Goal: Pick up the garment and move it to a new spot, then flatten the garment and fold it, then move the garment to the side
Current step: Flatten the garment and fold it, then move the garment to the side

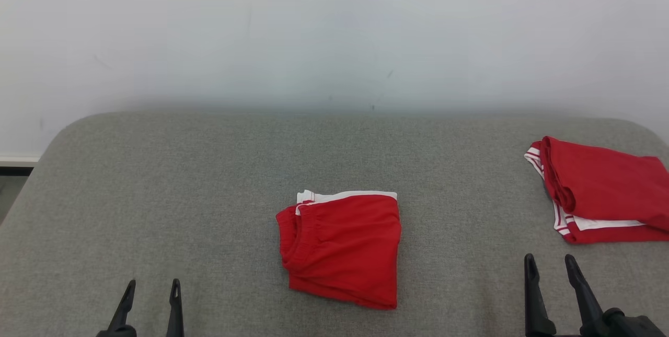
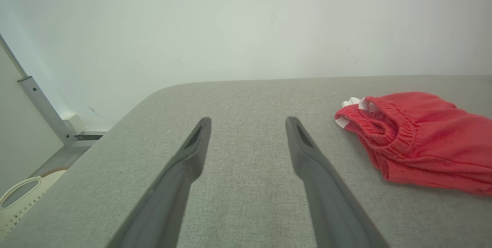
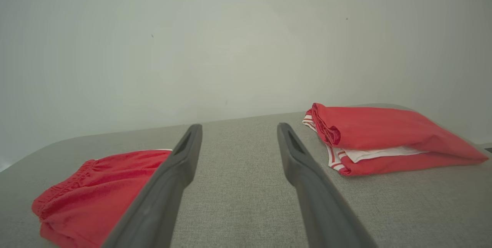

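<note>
the left end effector [image 1: 152, 283] hangs over the front left part of the counter [image 1: 209, 170]. its two long dark fingers [image 2: 184, 163] are spread wide with nothing between them, and the tips point toward the far edge. the right end effector [image 1: 550, 259] hangs over the front right part, reaching a little farther in than the left. its fingers are also spread wide and empty, with the tips leaning slightly leftward.

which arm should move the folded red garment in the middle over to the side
Right, probably. The right end effector and left end effector are both open and similarly near the folded garment, but the other red pile lies on the right side.
</note>
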Controlling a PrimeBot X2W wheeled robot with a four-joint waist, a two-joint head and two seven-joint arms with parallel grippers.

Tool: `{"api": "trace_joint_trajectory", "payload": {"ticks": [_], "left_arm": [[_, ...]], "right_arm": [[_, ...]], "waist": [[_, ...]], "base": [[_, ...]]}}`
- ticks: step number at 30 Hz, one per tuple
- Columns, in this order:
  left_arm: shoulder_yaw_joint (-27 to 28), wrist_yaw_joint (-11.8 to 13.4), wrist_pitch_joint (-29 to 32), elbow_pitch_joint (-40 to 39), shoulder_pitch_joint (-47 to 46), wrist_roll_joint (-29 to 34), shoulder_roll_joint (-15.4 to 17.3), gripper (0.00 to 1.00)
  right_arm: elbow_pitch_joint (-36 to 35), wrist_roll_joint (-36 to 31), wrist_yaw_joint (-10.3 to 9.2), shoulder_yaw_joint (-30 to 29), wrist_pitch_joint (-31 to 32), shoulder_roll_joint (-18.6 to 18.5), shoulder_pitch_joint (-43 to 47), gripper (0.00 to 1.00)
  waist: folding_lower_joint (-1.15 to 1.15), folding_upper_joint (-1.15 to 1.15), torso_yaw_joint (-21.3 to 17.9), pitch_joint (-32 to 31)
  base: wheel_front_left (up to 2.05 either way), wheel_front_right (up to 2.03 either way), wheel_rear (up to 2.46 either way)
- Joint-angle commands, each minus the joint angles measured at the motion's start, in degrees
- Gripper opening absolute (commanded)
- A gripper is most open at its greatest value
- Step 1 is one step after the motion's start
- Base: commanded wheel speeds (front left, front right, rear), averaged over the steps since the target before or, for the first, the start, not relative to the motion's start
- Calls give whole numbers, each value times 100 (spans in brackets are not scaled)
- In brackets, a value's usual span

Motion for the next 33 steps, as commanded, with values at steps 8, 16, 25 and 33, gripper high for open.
{"api": "trace_joint_trajectory", "payload": {"ticks": [8, 16, 25, 33], "left_arm": [[-8, 142, 51, -156, 199, 19, 49, 100], [-50, 177, 89, -303, 294, -75, 28, 100], [-43, 183, 70, -310, 266, -122, 65, 100], [-65, 208, 84, -331, 264, -152, 92, 100]], "right_arm": [[121, 6, 7, 208, -2, 38, 104, 100], [328, 145, 7, 355, -2, 36, -17, 100], [392, 160, 7, 359, -2, 37, -62, 100], [404, 162, 7, 352, -2, 37, -61, 100]], "waist": [[1, 0, -125, -15], [1, 0, -117, 21], [1, 0, -129, 42], [1, 0, -134, 43]], "base": [[0, 0, 0], [0, 0, 0], [0, 0, 0], [0, 0, 0]]}}
